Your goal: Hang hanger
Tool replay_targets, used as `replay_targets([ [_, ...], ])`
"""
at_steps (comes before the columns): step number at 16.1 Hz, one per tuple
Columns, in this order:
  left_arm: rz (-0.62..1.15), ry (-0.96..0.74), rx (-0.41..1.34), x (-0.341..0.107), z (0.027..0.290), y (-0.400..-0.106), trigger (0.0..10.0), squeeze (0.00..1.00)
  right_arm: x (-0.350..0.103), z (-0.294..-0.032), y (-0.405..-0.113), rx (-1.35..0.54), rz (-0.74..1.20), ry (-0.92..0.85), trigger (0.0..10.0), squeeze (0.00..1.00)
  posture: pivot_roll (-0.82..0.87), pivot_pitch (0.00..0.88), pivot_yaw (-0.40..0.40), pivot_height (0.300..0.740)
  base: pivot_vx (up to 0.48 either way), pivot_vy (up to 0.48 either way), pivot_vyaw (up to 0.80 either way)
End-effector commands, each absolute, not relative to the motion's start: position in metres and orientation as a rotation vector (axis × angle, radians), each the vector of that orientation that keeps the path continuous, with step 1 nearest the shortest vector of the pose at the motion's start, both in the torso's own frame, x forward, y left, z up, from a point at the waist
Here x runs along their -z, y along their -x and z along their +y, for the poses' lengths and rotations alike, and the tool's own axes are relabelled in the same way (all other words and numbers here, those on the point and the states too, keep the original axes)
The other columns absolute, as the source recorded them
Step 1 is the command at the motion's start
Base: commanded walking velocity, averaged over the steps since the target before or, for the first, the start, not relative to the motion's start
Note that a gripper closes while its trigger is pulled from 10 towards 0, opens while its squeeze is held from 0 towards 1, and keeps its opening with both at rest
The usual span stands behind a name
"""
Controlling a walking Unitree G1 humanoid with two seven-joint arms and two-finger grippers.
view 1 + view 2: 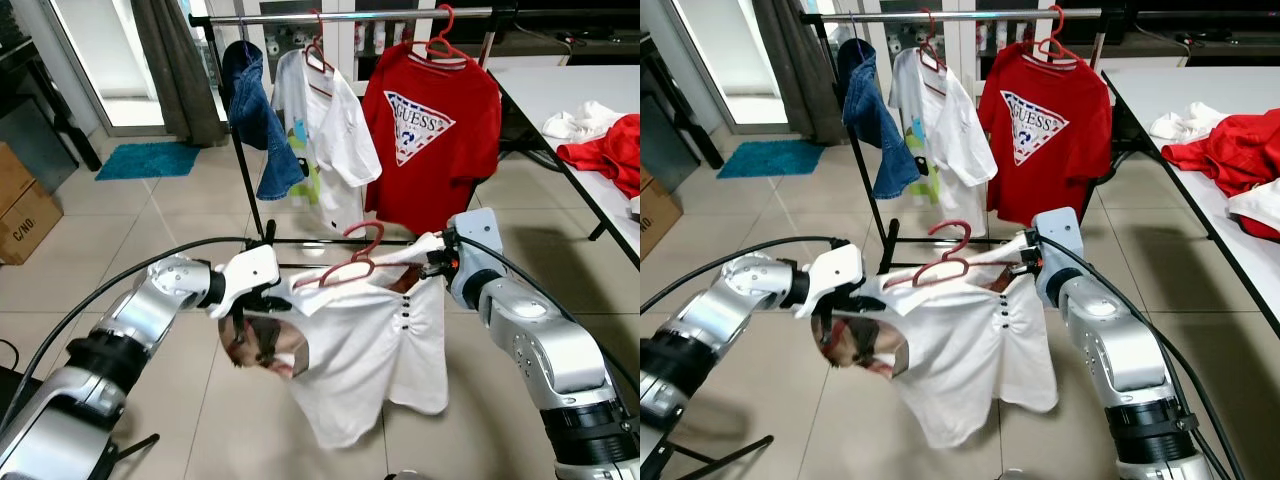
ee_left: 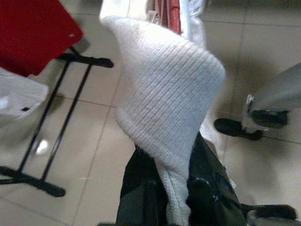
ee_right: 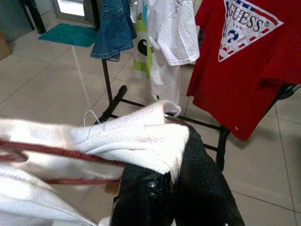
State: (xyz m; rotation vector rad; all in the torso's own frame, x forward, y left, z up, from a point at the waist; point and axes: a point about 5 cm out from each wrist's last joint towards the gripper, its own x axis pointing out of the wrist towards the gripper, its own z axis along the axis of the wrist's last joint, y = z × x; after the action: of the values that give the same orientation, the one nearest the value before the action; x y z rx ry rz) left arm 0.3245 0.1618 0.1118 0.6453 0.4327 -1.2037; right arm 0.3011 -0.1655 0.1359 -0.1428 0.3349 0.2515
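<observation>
Currently both grippers — left gripper [image 1: 262, 300], right gripper [image 1: 432, 258] — pinch a white top [image 1: 375, 355] on a red hanger [image 1: 352, 262], below the rack rail [image 1: 350, 16]. Lift evenly — keep the hook upright.

Materials and surface finish

White garment [image 1: 375, 345]: ribbed knit cloth, matt. Hanger [image 1: 352, 262]: smooth red plastic. Clothes rail [image 1: 350, 17]: glossy metal. Floor [image 1: 150, 215]: glossy tile.
</observation>
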Motion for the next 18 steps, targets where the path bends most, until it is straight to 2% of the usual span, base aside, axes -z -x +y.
replay_targets([
  [1, 0.422, -0.667, 1.184, -0.116, 0.164, -0.329, 0.0, 0.0, -0.139, -0.162, -0.299, -0.265, 0.331, 0.148, 0.0, 0.0, -0.2, 0.0, 0.074, 0.74, 0.0, 0.0, 0.0],
  [4, 0.346, -0.617, 1.17, -0.12, 0.15, -0.338, 0.0, 0.0, -0.134, -0.146, -0.288, -0.319, 0.349, 0.15, 0.0, 0.0, -0.2, 0.0, 0.078, 0.74, 0.0, 0.0, 0.0],
  [5, 0.314, -0.583, 1.176, -0.123, 0.144, -0.34, 0.0, 0.0, -0.133, -0.14, -0.285, -0.344, 0.353, 0.148, 1.9, 0.0, -0.2, 0.0, 0.081, 0.74, 0.0, 0.0, 0.0],
  [6, 0.284, -0.529, 1.203, -0.127, 0.137, -0.341, 0.0, 0.0, -0.132, -0.135, -0.284, -0.364, 0.357, 0.147, 4.2, 0.0, -0.2, 0.0, 0.085, 0.74, 0.0, 0.0, 0.0],
  [7, 0.266, -0.492, 1.228, -0.13, 0.131, -0.341, 0.0, 0.0, -0.132, -0.131, -0.283, -0.39, 0.347, 0.155, 8.5, 0.0, -0.21, 0.0, 0.089, 0.74, 0.0, 0.0, 0.0],
  [8, 0.264, -0.487, 1.238, -0.13, 0.13, -0.341, 0.0, 0.0, -0.133, -0.129, -0.283, -0.411, 0.34, 0.142, 10.0, 0.0, -0.21, 0.0, 0.092, 0.74, 0.0, 0.0, 0.0],
  [10, 0.264, -0.5, 1.246, -0.131, 0.129, -0.343, 0.0, 0.0, -0.135, -0.126, -0.282, -0.439, 0.331, 0.127, 10.0, 0.86, -0.21, 0.0, 0.096, 0.74, 0.0, 0.0, 0.0],
  [11, 0.258, -0.498, 1.243, -0.132, 0.13, -0.345, 0.0, 0.0, -0.134, -0.127, -0.281, -0.449, 0.332, 0.133, 10.0, 1.0, -0.2, 0.0, 0.097, 0.74, 0.0, 0.0, 0.0],
  [15, 0.258, -0.543, 1.224, -0.14, 0.149, -0.348, 0.0, 0.0, -0.131, -0.141, -0.268, -0.6, 0.378, 0.291, 10.0, 1.0, -0.2, 0.0, 0.1, 0.74, 0.0, 0.0, 0.0],
  [18, 0.279, -0.595, 1.268, -0.145, 0.168, -0.345, 0.0, 0.0, -0.135, -0.181, -0.262, -0.592, 0.421, 0.466, 10.0, 1.0, -0.2, 0.0, 0.1, 0.74, 0.0, 0.0, 0.0],
])
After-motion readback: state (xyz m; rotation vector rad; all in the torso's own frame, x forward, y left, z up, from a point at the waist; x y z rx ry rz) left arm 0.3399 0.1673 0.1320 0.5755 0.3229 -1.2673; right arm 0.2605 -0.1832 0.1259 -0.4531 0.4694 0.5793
